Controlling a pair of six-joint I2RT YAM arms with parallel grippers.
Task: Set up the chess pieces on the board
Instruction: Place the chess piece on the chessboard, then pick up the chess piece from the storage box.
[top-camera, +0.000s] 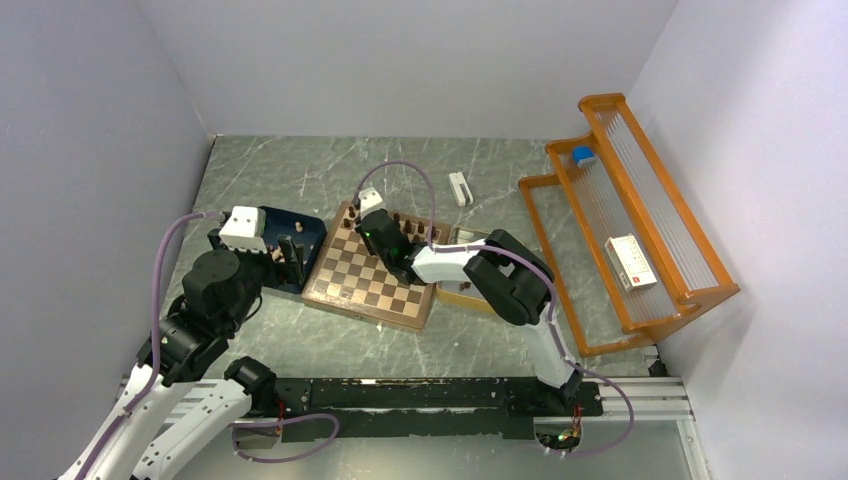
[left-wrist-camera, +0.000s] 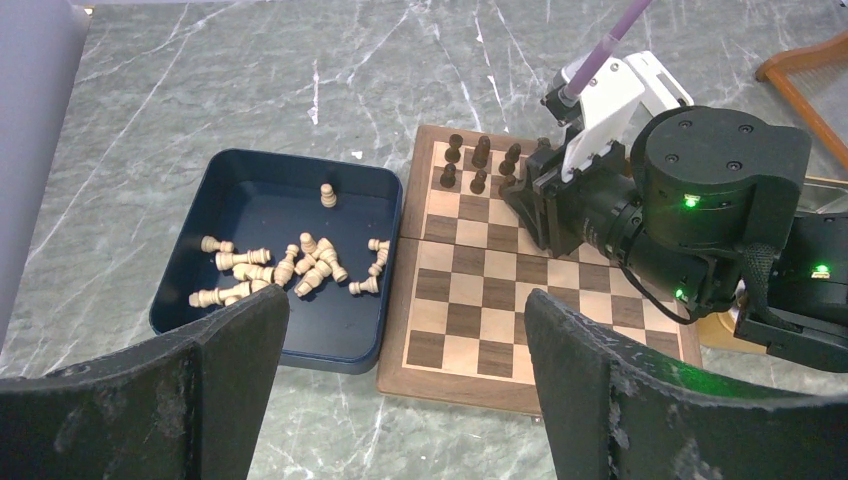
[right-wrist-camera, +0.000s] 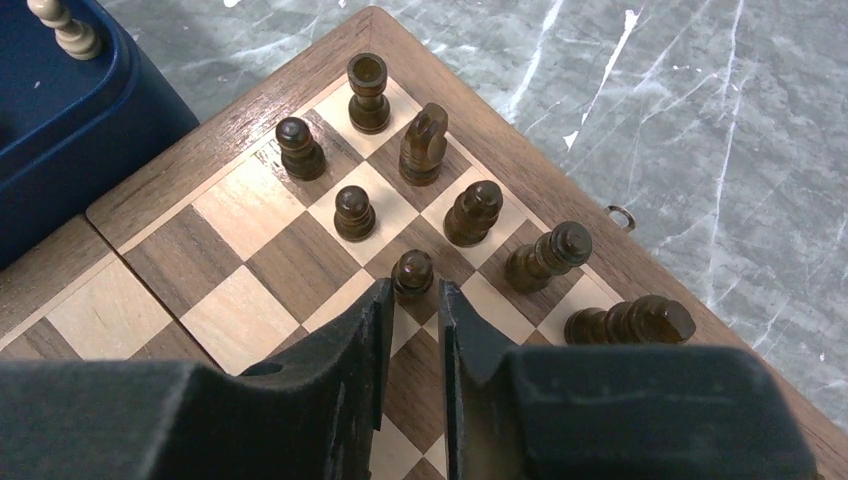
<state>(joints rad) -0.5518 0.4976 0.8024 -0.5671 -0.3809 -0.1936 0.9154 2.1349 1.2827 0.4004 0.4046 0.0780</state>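
Note:
The board (top-camera: 365, 285) lies mid-table. At its far-left corner stand several dark chess pieces (right-wrist-camera: 424, 143): a rook (right-wrist-camera: 368, 92), a knight, taller pieces (right-wrist-camera: 545, 257) and pawns (right-wrist-camera: 354, 212). The dark pieces all stand upright. My right gripper (right-wrist-camera: 412, 290) hangs over that corner. Its jaws stand narrowly open, and a dark pawn (right-wrist-camera: 412, 272) stands upright on a dark square right at the tips. My left gripper (left-wrist-camera: 405, 310) is wide open and holds nothing. It hovers above the board's near-left corner (left-wrist-camera: 480, 300) and the blue tray.
A dark blue tray (left-wrist-camera: 290, 200) left of the board holds several light chessmen (left-wrist-camera: 290, 265), most lying down. A yellow-rimmed tray (top-camera: 465, 295) sits at the board's right side. An orange rack (top-camera: 640, 230) stands far right, and a small white object (top-camera: 459, 188) lies behind the board.

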